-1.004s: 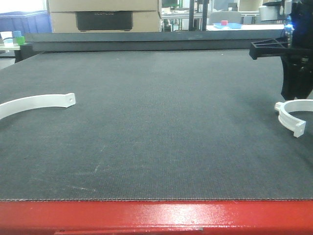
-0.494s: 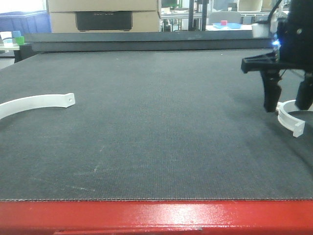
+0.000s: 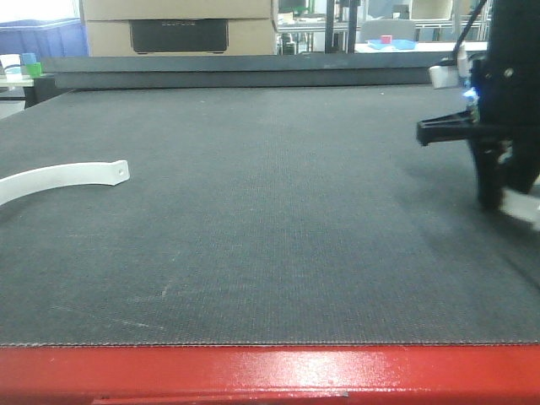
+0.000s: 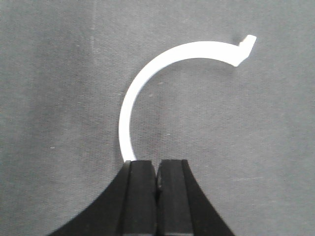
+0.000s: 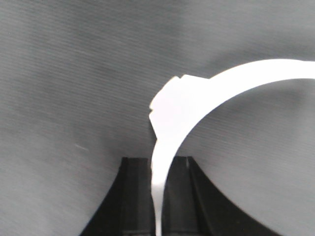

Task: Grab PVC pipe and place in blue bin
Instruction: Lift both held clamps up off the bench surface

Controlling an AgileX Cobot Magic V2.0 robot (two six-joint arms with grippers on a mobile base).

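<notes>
My right fingers point(image 5: 135, 196) pinch the PVC pipe point(image 5: 182, 108) tight; left fingers point(image 4: 140, 196) pressed together, second PVC pipe point(image 4: 147, 73) at their tips.

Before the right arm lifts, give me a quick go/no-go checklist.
1. Right hand shut on PVC piece: ok.
2. Piece clear of the mat: cannot tell, blurred.
3. Left hand shut and empty: ok.
4. Second PVC piece away from the right arm: ok.
5. Blue bin identified: cannot tell; a blue crate sits far behind.
</notes>
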